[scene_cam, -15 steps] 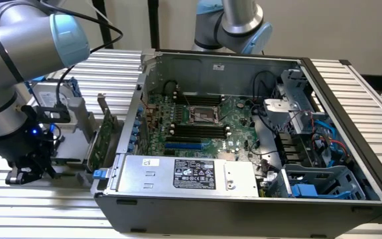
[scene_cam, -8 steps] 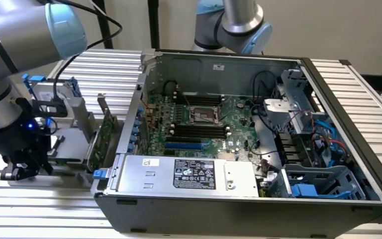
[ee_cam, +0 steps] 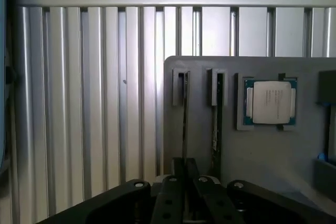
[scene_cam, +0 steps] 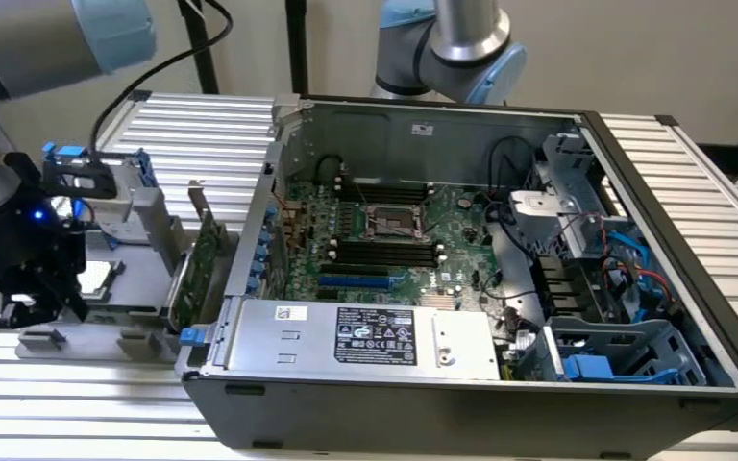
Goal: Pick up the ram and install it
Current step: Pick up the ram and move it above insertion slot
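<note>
The ram (ee_cam: 185, 119) is a thin board seen edge-on, lifted out of its slot of the grey parts holder (ee_cam: 262, 150). My gripper (ee_cam: 185, 163) is low over it, with the black fingers closed together on the stick's near end. A second thin stick (ee_cam: 216, 124) stands in the neighbouring slot. In the exterior view my gripper (scene_cam: 36, 305) hangs over the holder (scene_cam: 100, 327) at the exterior view's left, beside the open computer case (scene_cam: 472, 384). The motherboard's black memory slots (scene_cam: 376, 252) lie inside the case.
A processor chip (ee_cam: 270, 103) lies in a pocket of the holder beside the sticks. A wider green expansion card (scene_cam: 203, 264) stands upright between the holder and the case. The silver power supply (scene_cam: 356, 336) fills the case's near side. Everything rests on a slatted metal table (ee_cam: 94, 103).
</note>
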Controlling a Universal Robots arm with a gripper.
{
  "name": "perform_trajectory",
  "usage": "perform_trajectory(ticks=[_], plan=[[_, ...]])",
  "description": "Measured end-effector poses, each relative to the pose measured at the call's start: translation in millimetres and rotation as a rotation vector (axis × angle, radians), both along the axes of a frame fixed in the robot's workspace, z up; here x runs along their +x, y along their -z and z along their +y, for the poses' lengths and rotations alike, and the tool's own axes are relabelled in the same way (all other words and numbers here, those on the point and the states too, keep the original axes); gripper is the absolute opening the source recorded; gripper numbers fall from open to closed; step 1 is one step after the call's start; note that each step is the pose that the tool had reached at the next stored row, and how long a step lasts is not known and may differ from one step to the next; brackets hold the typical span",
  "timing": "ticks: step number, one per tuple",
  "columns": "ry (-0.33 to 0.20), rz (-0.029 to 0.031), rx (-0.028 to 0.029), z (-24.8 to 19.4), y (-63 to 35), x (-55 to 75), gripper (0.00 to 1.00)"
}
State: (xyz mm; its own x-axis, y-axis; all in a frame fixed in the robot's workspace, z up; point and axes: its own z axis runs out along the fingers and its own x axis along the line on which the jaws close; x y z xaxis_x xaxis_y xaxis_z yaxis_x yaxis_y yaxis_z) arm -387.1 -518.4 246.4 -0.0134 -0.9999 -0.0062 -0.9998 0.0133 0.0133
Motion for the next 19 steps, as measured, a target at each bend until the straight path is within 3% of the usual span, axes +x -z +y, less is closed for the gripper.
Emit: perform_trajectory(ticks=[6, 15, 19], plan=[[0.000, 0.0000, 0.0003, 0.0, -26.2, 3.4, 0.00], [-0.001, -0.0001, 0.0074, 0.0, -53.9, 21.7, 0.00], [-0.003, 0.0000, 0.0138, 0.0, -64.9, 32.8, 0.00]])
